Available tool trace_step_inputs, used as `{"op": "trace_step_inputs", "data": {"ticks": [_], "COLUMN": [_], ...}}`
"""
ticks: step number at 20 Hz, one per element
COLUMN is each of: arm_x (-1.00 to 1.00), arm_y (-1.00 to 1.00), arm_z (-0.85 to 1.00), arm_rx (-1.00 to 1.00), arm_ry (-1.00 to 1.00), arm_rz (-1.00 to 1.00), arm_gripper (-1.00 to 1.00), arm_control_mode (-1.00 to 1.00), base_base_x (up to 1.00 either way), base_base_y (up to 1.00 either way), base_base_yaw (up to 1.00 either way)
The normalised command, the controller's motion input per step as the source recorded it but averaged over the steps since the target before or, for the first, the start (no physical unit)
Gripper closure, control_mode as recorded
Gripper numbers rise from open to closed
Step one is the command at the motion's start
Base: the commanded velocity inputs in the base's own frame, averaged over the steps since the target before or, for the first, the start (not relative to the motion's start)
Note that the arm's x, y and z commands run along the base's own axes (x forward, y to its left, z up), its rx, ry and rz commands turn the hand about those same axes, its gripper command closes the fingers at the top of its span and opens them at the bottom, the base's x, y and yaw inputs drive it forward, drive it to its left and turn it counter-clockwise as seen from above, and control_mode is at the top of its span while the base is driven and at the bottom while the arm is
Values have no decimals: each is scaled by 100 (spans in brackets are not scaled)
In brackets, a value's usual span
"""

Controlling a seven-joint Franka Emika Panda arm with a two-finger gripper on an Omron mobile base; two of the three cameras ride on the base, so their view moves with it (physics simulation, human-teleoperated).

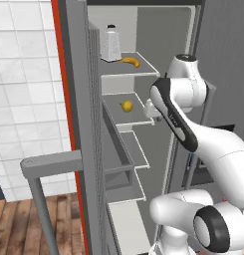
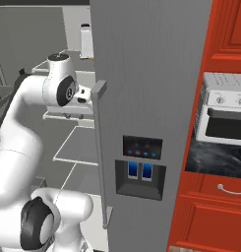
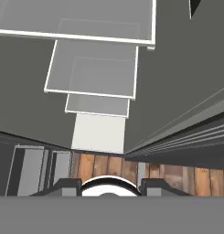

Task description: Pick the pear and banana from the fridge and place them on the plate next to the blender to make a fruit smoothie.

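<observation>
Gripper (image 3: pixel 109 185): two dark fingertips at the bottom of the hand view, cropped by the frame; no object between them; whether the jaws stand open or closed cannot be told.
Pear (image 1: pixel 126 106): small, round, yellow, dark stem; on the fridge's middle shelf, near the arm's wrist.
Banana (image 1: pixel 130 61): curved, yellow-orange; top shelf, just beside the box grater (image 1: pixel 111 45).
Fridge (image 2: pixel 151 98): grey, door open, blue-lit dispenser panel; white-edged shelves.
Hidden: gripper behind the arm in base views.
</observation>
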Motion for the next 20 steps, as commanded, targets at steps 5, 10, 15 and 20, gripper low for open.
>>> {"op": "trace_step_inputs", "data": {"ticks": [5,10,15,20], "arm_x": [-12,-8,-36,-16], "arm_y": [-1,6,7,14], "arm_z": [0,6,33,63], "arm_rx": [2,0,0,0], "arm_ry": [-4,-8,-34,-37], "arm_rz": [0,0,0,0], "arm_gripper": [-100,-100,-100,-100], "arm_control_mode": [-100,-100,-100,-100], "base_base_x": [0,0,0,0], "base_base_y": [0,0,0,0], "base_base_yaw": [0,0,0,0]}}
